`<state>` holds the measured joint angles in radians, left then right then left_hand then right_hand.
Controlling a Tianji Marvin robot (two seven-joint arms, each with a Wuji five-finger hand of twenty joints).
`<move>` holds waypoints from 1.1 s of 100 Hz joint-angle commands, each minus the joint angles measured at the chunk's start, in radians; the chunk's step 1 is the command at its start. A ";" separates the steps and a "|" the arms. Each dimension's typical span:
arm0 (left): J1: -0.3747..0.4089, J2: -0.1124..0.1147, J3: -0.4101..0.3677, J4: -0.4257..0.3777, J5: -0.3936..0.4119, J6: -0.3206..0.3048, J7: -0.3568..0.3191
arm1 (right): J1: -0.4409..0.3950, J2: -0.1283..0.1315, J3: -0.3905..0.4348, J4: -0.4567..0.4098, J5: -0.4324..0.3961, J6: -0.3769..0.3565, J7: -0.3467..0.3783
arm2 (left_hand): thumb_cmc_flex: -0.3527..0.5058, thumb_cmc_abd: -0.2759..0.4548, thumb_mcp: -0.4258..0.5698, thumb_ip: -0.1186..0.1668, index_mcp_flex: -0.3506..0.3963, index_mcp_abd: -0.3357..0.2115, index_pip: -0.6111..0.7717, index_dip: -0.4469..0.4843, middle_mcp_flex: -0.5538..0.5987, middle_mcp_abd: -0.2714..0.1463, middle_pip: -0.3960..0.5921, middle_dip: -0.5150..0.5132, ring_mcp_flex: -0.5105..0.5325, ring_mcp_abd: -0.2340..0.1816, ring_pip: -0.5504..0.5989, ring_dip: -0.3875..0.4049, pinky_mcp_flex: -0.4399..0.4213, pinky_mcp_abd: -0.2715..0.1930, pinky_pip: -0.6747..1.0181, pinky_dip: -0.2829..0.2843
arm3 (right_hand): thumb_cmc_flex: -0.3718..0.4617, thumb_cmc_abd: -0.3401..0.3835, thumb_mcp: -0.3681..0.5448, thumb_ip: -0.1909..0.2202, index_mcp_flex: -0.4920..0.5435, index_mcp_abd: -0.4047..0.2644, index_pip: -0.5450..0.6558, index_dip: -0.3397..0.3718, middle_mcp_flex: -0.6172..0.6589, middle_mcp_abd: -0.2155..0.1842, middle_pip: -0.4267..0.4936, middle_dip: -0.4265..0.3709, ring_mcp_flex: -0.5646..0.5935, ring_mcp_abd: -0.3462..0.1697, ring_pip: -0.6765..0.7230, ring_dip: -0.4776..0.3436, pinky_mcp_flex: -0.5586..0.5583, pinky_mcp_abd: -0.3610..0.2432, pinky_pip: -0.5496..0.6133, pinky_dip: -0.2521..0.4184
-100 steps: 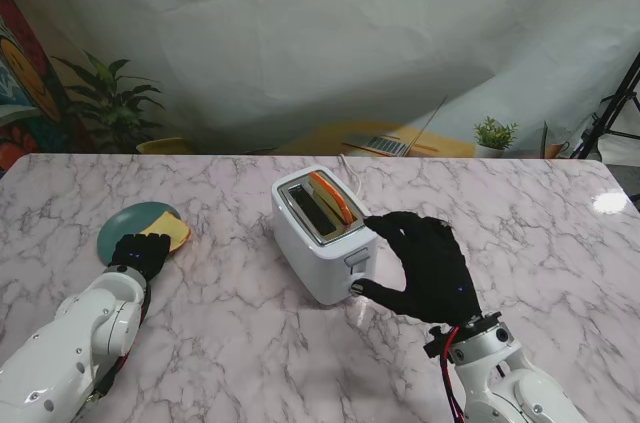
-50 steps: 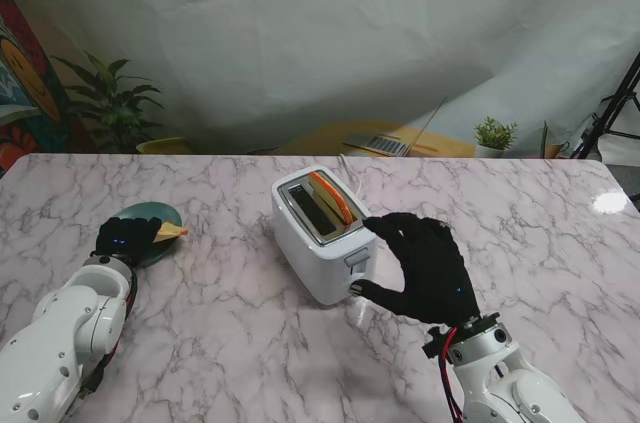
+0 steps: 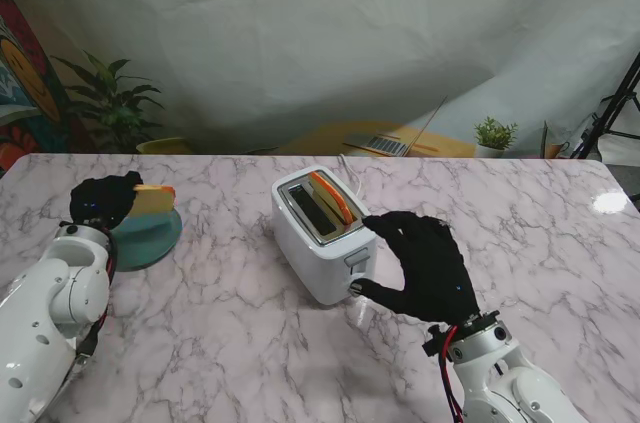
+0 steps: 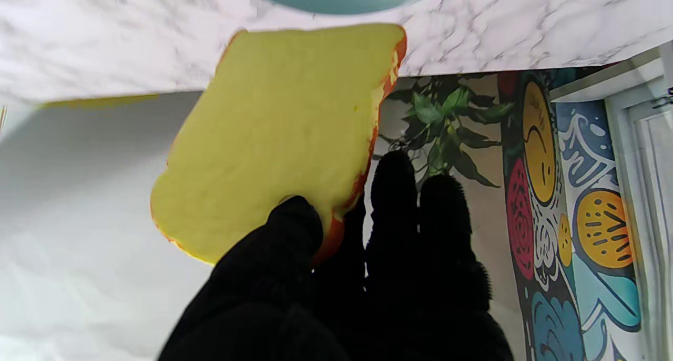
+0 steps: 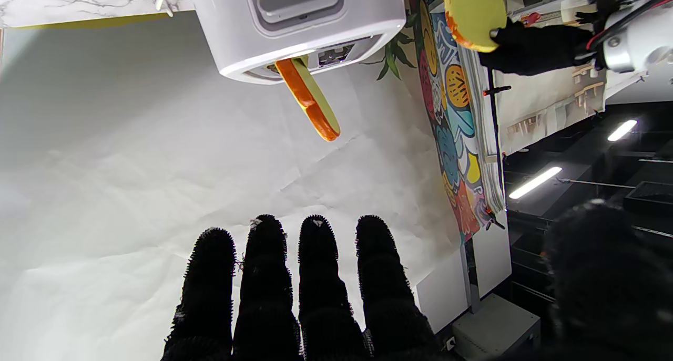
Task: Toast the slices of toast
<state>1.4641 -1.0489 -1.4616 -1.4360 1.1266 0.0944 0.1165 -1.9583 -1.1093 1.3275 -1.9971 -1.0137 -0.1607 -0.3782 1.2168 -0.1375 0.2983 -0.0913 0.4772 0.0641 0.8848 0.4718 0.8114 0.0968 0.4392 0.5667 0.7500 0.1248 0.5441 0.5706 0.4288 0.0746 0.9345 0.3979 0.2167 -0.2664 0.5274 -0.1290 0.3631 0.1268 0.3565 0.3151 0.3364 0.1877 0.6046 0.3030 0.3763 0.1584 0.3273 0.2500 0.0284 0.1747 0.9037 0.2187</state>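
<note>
A white toaster (image 3: 320,234) stands mid-table, also seen in the right wrist view as a toaster (image 5: 294,30). One toast slice (image 3: 331,197) sticks up from its right slot; the same slice (image 5: 309,98) shows orange crust. The left slot looks dark. My left hand (image 3: 102,200) is shut on a second yellow toast slice (image 3: 152,199), lifted above the teal plate (image 3: 150,237); the left wrist view shows thumb and fingers pinching that slice (image 4: 278,135). My right hand (image 3: 425,265) is open beside the toaster's near right end, thumb by its lever.
The marble table (image 3: 520,233) runs to a far edge under a white backdrop. A potted plant (image 3: 112,103) stands beyond the left side, a small plant (image 3: 494,135) and a laptop (image 3: 380,143) behind the table.
My left hand has closed on the toast slice and lifted it off the teal plate, moving up and away from me. The right hand has stayed by the toaster.
</note>
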 commanded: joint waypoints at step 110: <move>-0.165 -0.042 0.085 -0.118 -0.457 -0.466 -0.112 | 0.038 0.041 0.174 -0.172 0.067 -0.223 0.424 | 0.053 -0.074 0.149 0.023 0.183 -0.246 0.292 0.273 0.150 -0.149 0.060 0.053 0.128 -0.045 -0.068 0.138 0.036 -0.053 0.028 -0.025 | -0.039 0.030 -0.017 0.004 -0.034 0.004 -0.035 -0.005 -0.077 -0.011 -0.044 -0.010 -0.054 -0.017 -0.073 -0.042 -0.035 -0.047 -0.050 -0.035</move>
<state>1.3206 -1.0857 -1.3961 -1.5577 0.6710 -0.3553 0.0261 -1.9406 -1.0779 1.4938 -2.1564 -0.9479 -0.3771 0.0340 1.1816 -0.1865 0.3389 -0.1033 0.5179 0.0030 0.8846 0.5795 0.8858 0.0682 0.4483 0.6030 0.8497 0.0954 0.5055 0.6912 0.4647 0.0654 0.9588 0.3967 0.2100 -0.2667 0.5280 -0.1290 0.3603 0.1268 0.3440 0.3151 0.3011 0.1865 0.5823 0.3018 0.3499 0.1584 0.3019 0.2269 0.0168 0.1714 0.8799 0.2024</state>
